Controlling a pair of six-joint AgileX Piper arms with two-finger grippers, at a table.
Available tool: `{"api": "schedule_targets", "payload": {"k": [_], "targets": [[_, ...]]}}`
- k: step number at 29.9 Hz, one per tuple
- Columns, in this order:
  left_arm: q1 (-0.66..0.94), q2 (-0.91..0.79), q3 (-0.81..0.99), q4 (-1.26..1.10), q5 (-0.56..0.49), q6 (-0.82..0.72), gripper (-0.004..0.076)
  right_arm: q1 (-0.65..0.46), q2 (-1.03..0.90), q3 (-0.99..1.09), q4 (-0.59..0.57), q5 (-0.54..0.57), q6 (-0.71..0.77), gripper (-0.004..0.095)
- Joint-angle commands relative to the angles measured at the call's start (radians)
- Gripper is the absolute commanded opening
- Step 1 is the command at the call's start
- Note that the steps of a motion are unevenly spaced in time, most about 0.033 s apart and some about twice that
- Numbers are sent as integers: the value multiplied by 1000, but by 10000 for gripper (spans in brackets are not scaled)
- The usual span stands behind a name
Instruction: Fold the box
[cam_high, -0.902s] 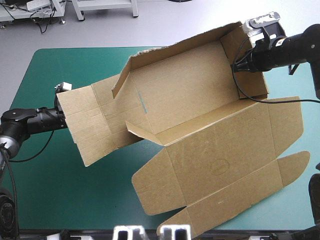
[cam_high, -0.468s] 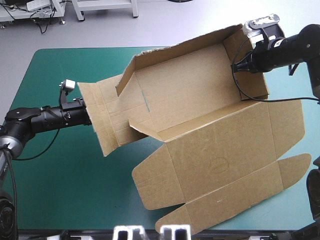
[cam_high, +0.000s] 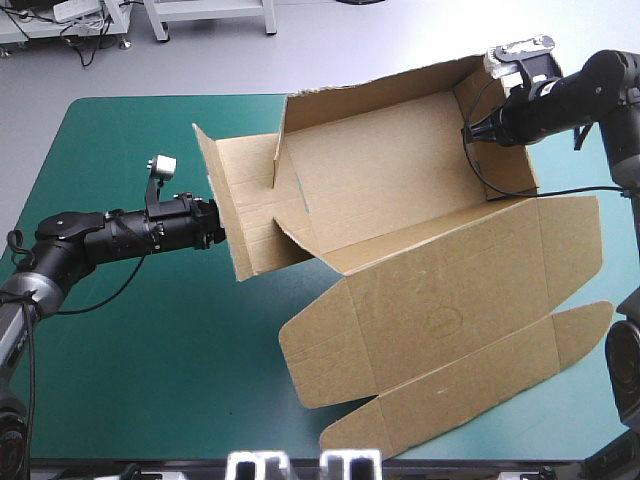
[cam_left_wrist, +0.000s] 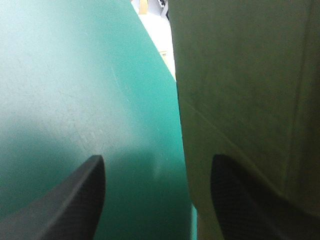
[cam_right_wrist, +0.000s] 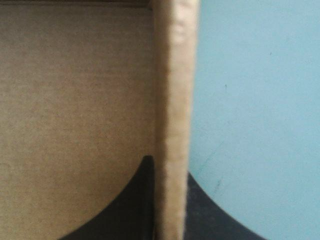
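High view: the box (cam_high: 400, 170) lies from the table's middle toward its right edge on the teal-green cover (cam_high: 120, 380), far wall up, lid (cam_high: 450, 320) flat toward the near edge. The left end panel (cam_high: 240, 215) stands tilted, nearly upright, and the left gripper (cam_high: 212, 225) meets its outer face. The right gripper (cam_high: 478, 130) is at the right end wall (cam_high: 500, 140). Left wrist view: the left gripper (cam_left_wrist: 157, 160) is released, its black fingers standing well apart. Brown board (cam_left_wrist: 250, 75) rises ahead of one finger and bare cover (cam_left_wrist: 75, 75) lies ahead of the other; whether that finger touches the board cannot be told. Right wrist view: the right gripper (cam_right_wrist: 167, 165) is clenched on the wall's edge (cam_right_wrist: 172, 100), with the box's inside (cam_right_wrist: 75, 100) to one side and the cover (cam_right_wrist: 250, 100) to the other. Judgement: the step in hand is raising the left end wall while the right end is pinned. The next move likely calls for a steady push to bring the panel square and its flap tucked in, the right grip holding firm so the box does not slide.
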Motion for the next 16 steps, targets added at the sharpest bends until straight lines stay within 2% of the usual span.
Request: {"api": "schedule_targets", "payload": {"k": [1,8,16], "targets": [[-9,-60,-29,-100,130,-3,451,-8,-41,-31,-7,-87,23,-18],[-10,-99,-70,-124,130,-22,451,-6,-28,-31,-8,-85,35,-18],[-19,-106,-117,-77,130,-66,451,5,-13,-31,100,-97,24,-18]]}}
